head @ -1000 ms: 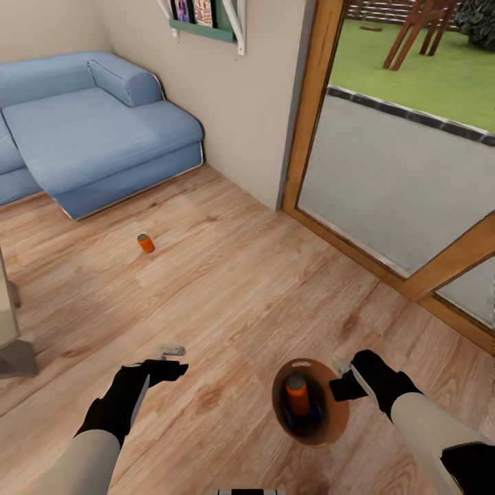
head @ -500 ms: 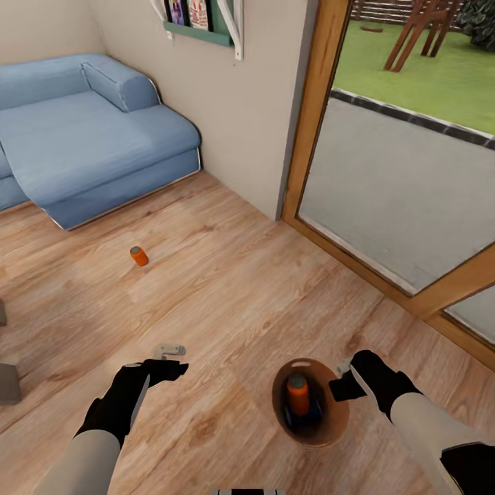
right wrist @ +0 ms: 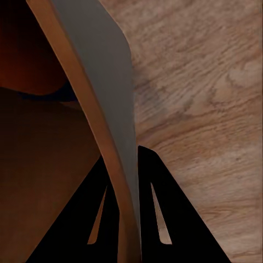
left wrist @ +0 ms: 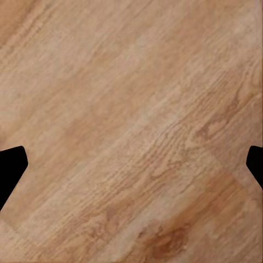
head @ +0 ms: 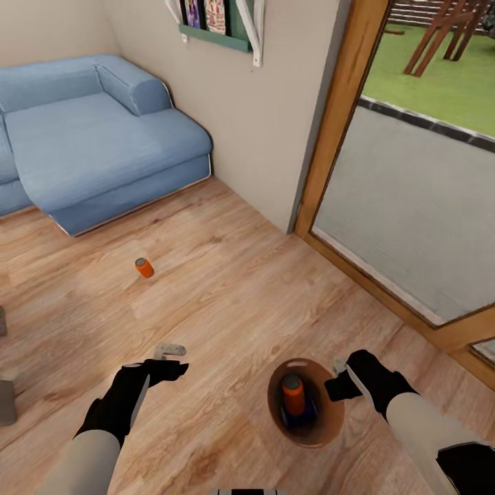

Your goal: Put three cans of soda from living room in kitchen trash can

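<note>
The grey trash can (head: 328,424) with its wood-coloured inside hangs low over the floor in the head view. My right gripper (head: 338,377) is shut on its rim; in the right wrist view the fingers (right wrist: 156,186) pinch the can's wall (right wrist: 104,82) from both sides. Inside stand an orange soda can (head: 293,394) and a dark blue one (head: 307,415), partly hidden. A second orange soda can (head: 144,267) stands on the wood floor ahead to the left. My left gripper (head: 171,353) is open and holds nothing, its fingertips (left wrist: 11,164) wide apart over bare floor.
A blue corner sofa (head: 89,137) fills the far left. A wall shelf (head: 220,27) hangs above it. The wood-framed glass door (head: 337,124) runs along the right side. A grey table leg (head: 5,402) shows at the left edge.
The whole view has shifted, so the camera moved: the sofa and the door frame slid rightward and the floor can sits lower. Both arms and the trash can keep their pose.
</note>
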Controlling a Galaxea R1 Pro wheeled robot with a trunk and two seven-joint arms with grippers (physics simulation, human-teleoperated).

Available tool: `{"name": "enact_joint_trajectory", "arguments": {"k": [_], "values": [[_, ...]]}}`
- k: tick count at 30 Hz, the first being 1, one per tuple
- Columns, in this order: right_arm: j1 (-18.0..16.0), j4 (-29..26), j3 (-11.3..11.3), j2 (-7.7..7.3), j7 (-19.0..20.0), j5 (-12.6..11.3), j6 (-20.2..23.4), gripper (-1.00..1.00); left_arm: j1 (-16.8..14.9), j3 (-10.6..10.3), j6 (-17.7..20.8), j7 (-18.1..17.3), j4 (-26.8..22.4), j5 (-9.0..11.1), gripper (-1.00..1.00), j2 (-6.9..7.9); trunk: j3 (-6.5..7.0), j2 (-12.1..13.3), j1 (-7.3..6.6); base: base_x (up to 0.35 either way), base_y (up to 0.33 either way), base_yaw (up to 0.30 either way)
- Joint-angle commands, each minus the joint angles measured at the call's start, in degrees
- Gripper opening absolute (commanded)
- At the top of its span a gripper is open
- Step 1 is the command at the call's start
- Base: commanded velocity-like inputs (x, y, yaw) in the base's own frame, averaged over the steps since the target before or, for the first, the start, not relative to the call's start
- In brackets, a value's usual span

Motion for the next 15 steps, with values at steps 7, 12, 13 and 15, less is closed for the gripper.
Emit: {"name": "enact_joint_trajectory", "arguments": {"k": [7,12,13,15], "values": [[-0.01,0.02,0.02,0.31,0.23,-0.39,0.16,-1.0,0.05,0.03,0.0,0.07,0.0,0.02,1.0,-0.03,0.0,0.0,0.0,0.23,0.0,0.25],[-0.04,0.02,-0.13,0.33,0.2,-0.27,0.19,-1.0,0.06,0.0,0.04,0.08,0.0,0.0,1.0,-0.03,0.0,0.0,0.0,0.113,0.0,0.253],[-0.06,0.02,-0.12,0.33,0.19,-0.25,0.19,-1.0,0.06,0.03,0.06,0.08,0.0,-0.03,1.0,-0.04,0.0,0.0,0.0,0.095,0.0,0.253],[-0.05,0.02,-0.06,0.33,0.19,-0.22,0.19,-1.0,0.06,0.07,0.08,0.08,0.0,-0.06,1.0,-0.01,0.0,0.0,0.0,0.092,0.0,0.253]]}}
